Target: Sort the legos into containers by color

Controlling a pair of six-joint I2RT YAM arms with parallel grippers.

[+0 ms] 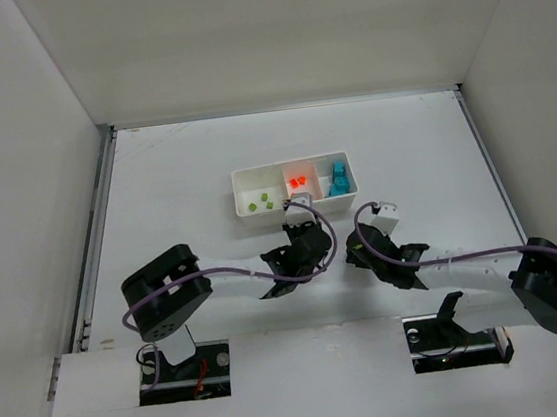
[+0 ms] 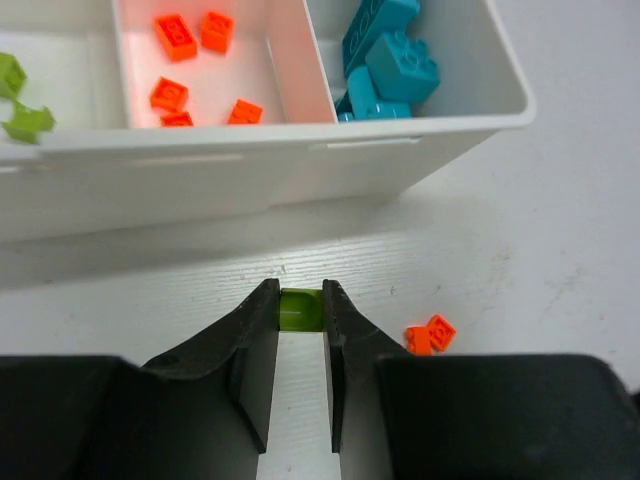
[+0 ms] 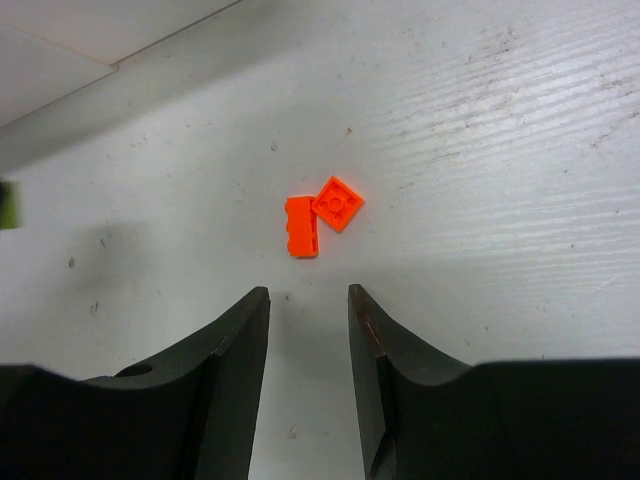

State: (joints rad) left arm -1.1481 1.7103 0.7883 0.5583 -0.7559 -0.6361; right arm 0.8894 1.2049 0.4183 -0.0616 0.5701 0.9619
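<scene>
The white three-compartment tray (image 1: 293,207) holds lime green legos (image 1: 261,204) on the left, orange-red ones (image 2: 190,35) in the middle and teal ones (image 2: 385,60) on the right. My left gripper (image 2: 300,295) is shut on a lime green lego (image 2: 300,308), low over the table just before the tray's near wall (image 2: 250,185). It also shows in the top view (image 1: 299,251). Two orange-red legos (image 3: 322,215) lie touching on the table, just ahead of my right gripper (image 3: 308,292), which is open and empty. They also show in the left wrist view (image 2: 430,335).
White walls enclose the table on the left, back and right. A green sliver (image 3: 8,205) shows at the left edge of the right wrist view. The two arms' wrists sit close together in front of the tray, the right one (image 1: 379,252) beside the left.
</scene>
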